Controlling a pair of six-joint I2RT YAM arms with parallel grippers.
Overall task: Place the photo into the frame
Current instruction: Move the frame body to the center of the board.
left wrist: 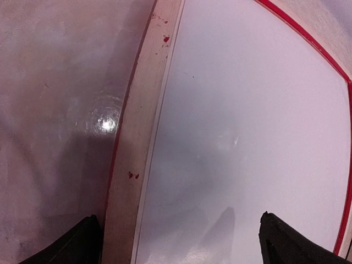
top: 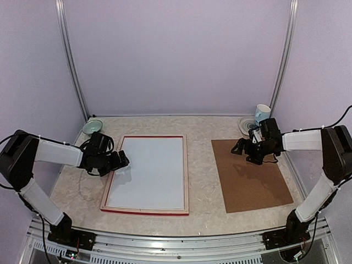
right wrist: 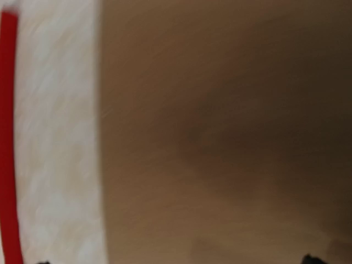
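Observation:
The frame point(top: 186, 170) lies back up on the left half of the table, with a pale wood rim point(left wrist: 135, 143) and thin red edges point(right wrist: 8, 137). A plain white sheet point(top: 148, 170) fills it, and no window or picture side shows, so this looks like the photo point(left wrist: 247, 126) lying white back up. My left gripper point(top: 122, 161) is open and low over the frame's left rail. One of its fingers point(left wrist: 82, 242) is outside the rail and the other is over the white sheet. My right gripper point(top: 242, 147) hangs open over the far left part of the brown board, holding nothing.
A brown backing board point(top: 253, 175) lies flat to the right of the frame and fills most of the right wrist view point(right wrist: 220, 137). A green bowl point(top: 92, 127) sits at the back left. A white cup point(top: 262, 114) and a small dish point(top: 246, 125) sit at the back right.

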